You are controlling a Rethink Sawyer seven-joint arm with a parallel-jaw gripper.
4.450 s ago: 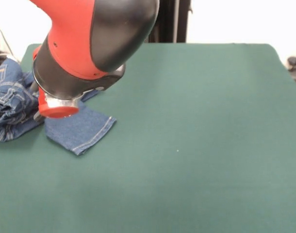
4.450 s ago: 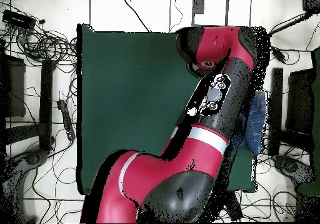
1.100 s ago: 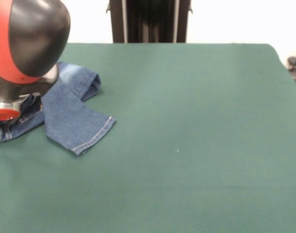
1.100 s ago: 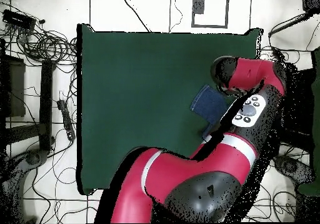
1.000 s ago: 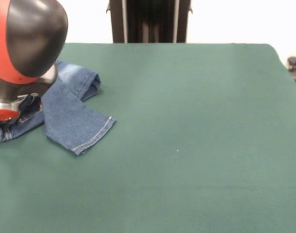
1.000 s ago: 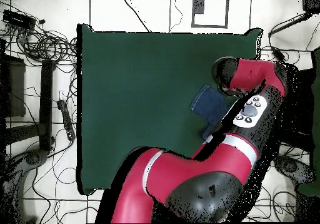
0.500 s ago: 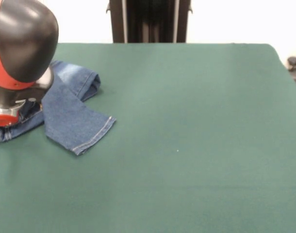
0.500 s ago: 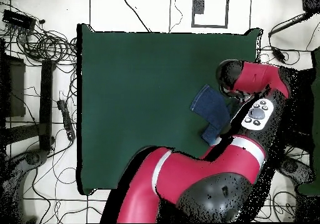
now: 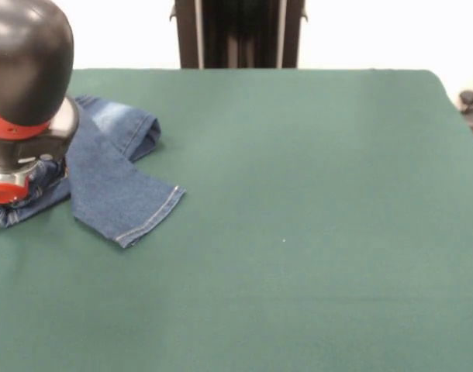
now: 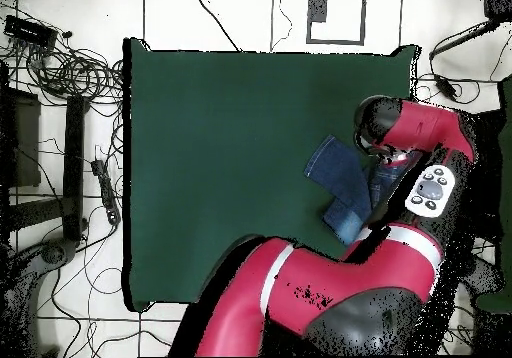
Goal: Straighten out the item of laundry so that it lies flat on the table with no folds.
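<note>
The blue denim jeans lie crumpled at the table's left side in the front view. One hemmed leg is folded over and points toward the table's middle, and another fold bulges behind it. In the overhead view the jeans lie near the table's right edge. The dark green table is much larger than the jeans. A bulky black and red arm joint hangs over the jeans' left part and hides it. The arm also covers the gripper from above, but part of the gripper shows in the front view.
The robot's pedestal stands behind the table's far edge. In the overhead view, cables and stands lie on the floor left of the table. The red arm crosses the table's lower right corner.
The arm joint has moved left in the front view and right in the overhead view, uncovering more of the jeans. The jeans have not moved.
</note>
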